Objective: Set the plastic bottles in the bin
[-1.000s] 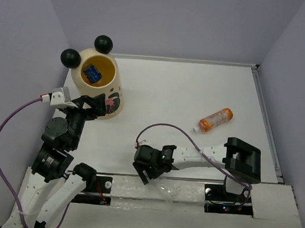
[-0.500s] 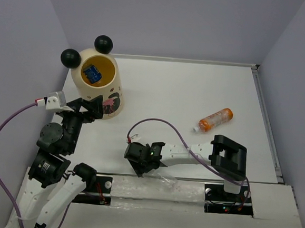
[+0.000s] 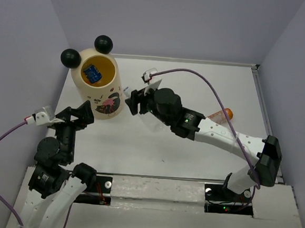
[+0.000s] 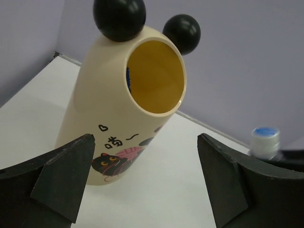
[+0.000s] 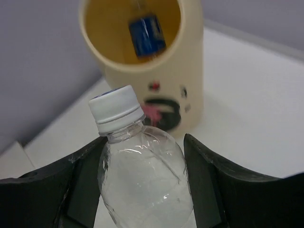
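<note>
My right gripper is shut on a clear crinkly plastic bottle with a white cap. It holds the bottle in the air just right of the bin, cap towards the bin. The bin is tall and cream-yellow with two black ball ears. A blue-labelled bottle lies inside it. My left gripper is open and holds nothing, just in front of the bin. An orange bottle lies on the table, partly hidden behind my right arm.
The left wrist view shows the held bottle's cap at its right edge. Purple walls close in the white table at the back and on both sides. The right arm's purple cable arcs above the table.
My right arm has lifted the clear bottle from the table's near edge and carried it far and left, up beside the bin. My left gripper has drawn back and down from the bin, still open.
</note>
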Robot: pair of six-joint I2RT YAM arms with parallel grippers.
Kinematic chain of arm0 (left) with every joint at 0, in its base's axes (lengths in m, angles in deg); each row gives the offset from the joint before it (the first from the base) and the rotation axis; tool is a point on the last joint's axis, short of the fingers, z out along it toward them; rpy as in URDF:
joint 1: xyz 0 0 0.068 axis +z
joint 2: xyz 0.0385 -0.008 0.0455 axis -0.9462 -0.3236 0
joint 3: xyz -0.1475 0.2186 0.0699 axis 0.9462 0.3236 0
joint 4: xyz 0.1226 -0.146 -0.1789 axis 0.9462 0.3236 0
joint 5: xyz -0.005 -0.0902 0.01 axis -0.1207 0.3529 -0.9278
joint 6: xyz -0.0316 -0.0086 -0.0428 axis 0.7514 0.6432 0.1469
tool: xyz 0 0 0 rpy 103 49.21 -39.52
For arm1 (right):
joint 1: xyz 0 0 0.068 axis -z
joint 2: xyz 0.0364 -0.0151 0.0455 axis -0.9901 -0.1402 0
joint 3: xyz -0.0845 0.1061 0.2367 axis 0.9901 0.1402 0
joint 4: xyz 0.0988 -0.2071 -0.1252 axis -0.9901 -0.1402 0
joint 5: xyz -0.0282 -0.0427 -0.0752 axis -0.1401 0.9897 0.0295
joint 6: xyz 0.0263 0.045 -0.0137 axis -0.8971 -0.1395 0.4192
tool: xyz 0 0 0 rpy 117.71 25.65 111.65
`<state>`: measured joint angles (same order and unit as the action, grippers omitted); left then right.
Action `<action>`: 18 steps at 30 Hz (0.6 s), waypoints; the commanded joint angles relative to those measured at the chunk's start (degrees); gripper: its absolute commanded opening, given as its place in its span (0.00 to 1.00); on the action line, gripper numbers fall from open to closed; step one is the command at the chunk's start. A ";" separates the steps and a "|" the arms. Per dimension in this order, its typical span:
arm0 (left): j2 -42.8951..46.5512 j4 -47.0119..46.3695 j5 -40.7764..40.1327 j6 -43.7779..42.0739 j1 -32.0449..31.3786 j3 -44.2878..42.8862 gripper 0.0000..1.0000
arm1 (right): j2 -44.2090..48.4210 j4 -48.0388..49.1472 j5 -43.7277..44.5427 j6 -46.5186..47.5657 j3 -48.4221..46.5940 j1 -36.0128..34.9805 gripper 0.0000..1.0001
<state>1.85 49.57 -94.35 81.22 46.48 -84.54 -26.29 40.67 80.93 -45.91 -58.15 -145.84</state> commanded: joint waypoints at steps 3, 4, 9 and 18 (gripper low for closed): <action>5.23 -3.39 -11.11 0.83 0.30 1.22 0.99 | -7.26 46.58 -12.45 17.50 -11.20 1.23 0.06; 5.23 -3.57 -11.30 0.82 0.21 1.22 0.99 | -8.84 48.08 -14.30 17.59 -15.13 2.10 0.05; 4.36 -3.66 -11.12 0.83 0.39 1.40 0.99 | -19.39 55.38 -26.43 16.02 -27.62 5.18 0.03; 3.83 -4.54 -10.86 0.30 0.39 1.84 0.99 | -39.87 54.60 -35.06 18.37 -52.42 6.95 0.00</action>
<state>6.77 48.72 -103.79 81.85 46.48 -83.34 -63.38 91.03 50.33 -30.59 -102.89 -138.93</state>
